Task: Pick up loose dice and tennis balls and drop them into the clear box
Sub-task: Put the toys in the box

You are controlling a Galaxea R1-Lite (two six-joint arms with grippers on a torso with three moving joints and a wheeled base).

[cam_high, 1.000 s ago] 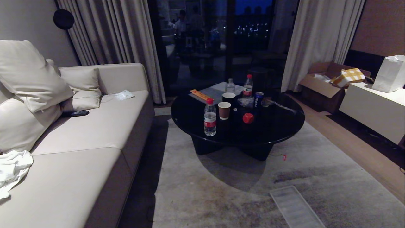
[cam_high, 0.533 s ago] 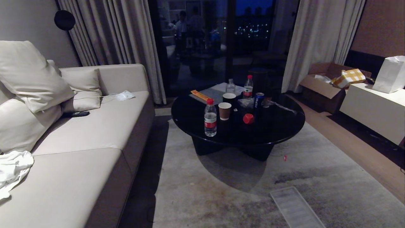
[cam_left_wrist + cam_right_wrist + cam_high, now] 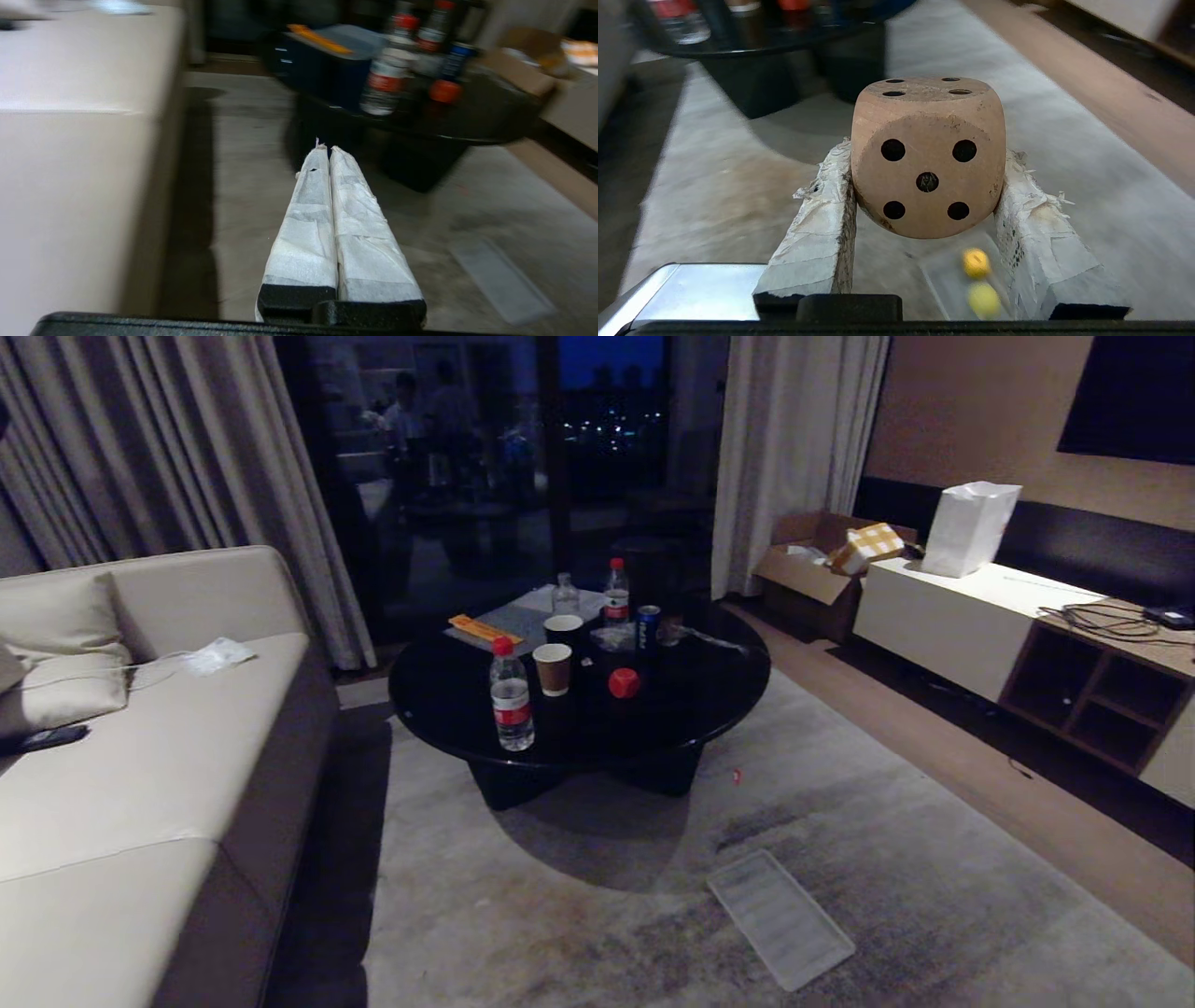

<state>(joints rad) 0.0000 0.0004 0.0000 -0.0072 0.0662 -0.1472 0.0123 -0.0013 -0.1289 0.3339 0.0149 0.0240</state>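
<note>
In the right wrist view my right gripper is shut on a beige die with dark pips, held above the rug. Far below, between its fingers, lies the blurred clear box with a yellow die and a tennis ball in it. A red die sits on the round black table, also seen as a red die in the left wrist view. My left gripper is shut and empty, pointing toward the table base. Neither arm shows in the head view.
On the table stand water bottles, paper cups and a can. A ribbed translucent lid lies on the rug. A beige sofa fills the left; a low white cabinet runs along the right wall.
The whole head view has swung to the right, so sofa and table sit further left and more of the cabinet shows. The things themselves have not moved.
</note>
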